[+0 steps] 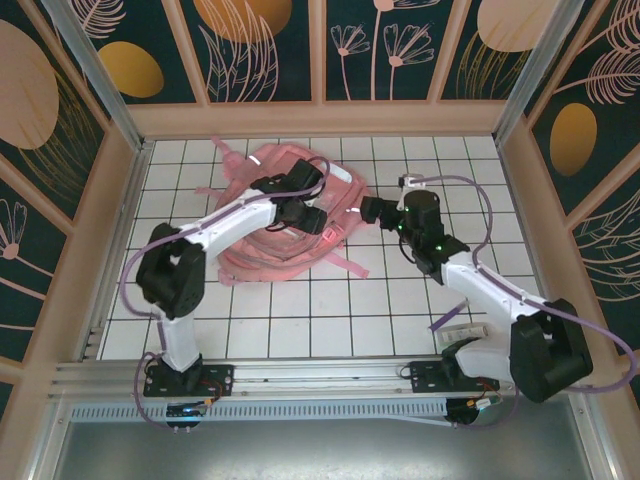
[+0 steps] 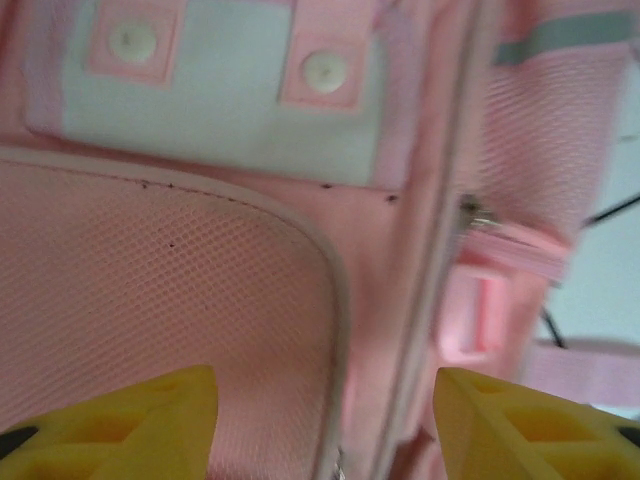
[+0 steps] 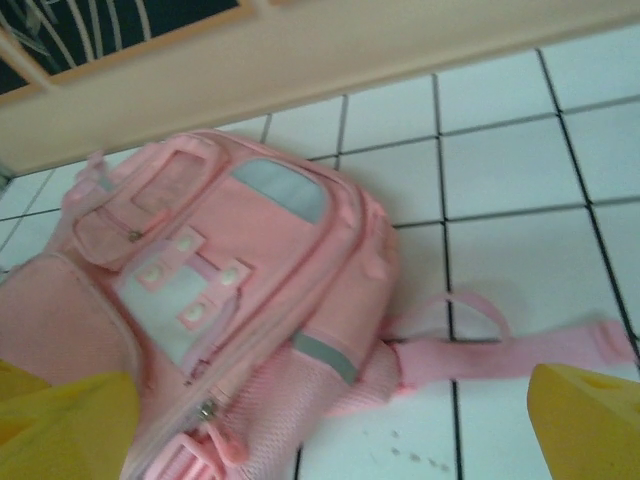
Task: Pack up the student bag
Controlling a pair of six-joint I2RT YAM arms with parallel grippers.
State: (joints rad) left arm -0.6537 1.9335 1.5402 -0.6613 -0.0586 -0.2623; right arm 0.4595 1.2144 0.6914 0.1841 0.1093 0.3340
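The student bag (image 1: 272, 160) lies on the white tiled table (image 1: 330, 310), toward the back and a bit left of the middle. The left gripper (image 2: 325, 430) is right over the bag. Its two yellow fingers (image 2: 150, 420) are about half way apart, with pink mesh between them. It holds nothing, and I cannot tell if it touches the cloth. The right gripper (image 3: 325, 430) is just beside the bag's right edge. Its jaws are very wide and hold nothing. A loose pink strap (image 3: 500, 350) lies on the tiles under it
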